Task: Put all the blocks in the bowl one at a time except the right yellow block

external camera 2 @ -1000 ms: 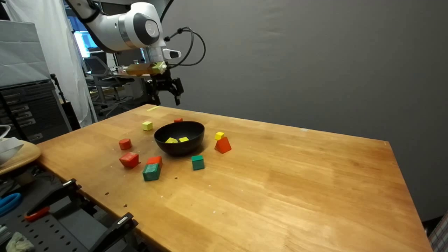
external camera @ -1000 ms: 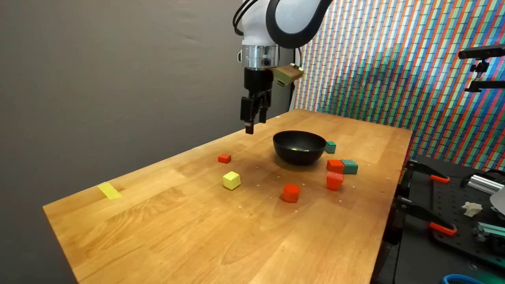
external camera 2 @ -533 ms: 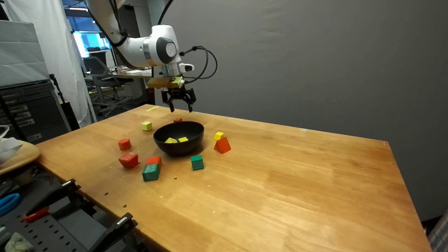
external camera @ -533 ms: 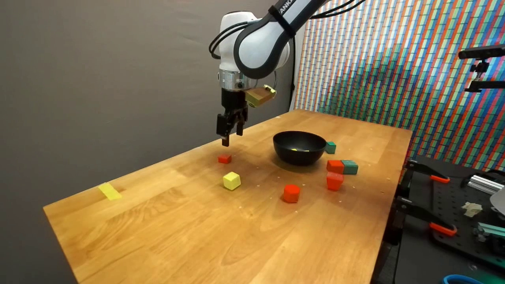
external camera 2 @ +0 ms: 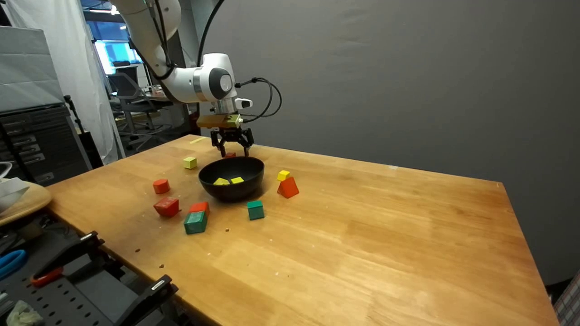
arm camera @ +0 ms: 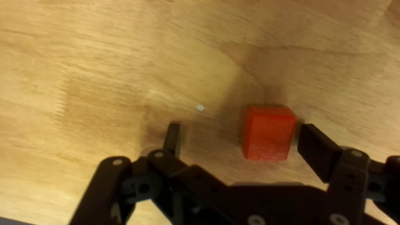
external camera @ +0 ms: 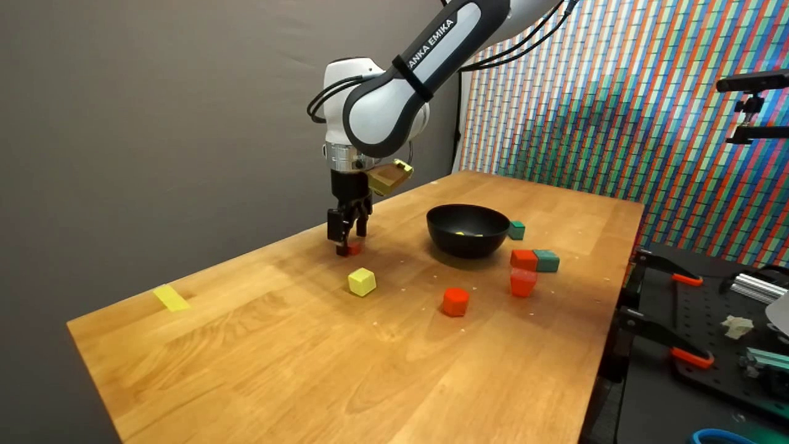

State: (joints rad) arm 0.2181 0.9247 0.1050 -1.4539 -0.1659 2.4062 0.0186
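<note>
Fingers point(arm camera: 317, 151) stand wide apart, with a red block point(arm camera: 269, 135) on the table point(arm camera: 103, 47) off-centre between them.

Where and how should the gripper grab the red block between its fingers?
Best, I think, from straight above, on the two opposite side faces turned toward the fingertips. The red block lies flat with roughly parallel sides, and the open gripper straddles it. It sits nearer one fingertip, so centering first may help.

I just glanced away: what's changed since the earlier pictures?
The open pincer moved down and, in an exterior view, leftward; it now straddles a red block, with gaps on both sides. Nothing was grasped or let go. That block, the bowl and the other blocks stayed put.
</note>
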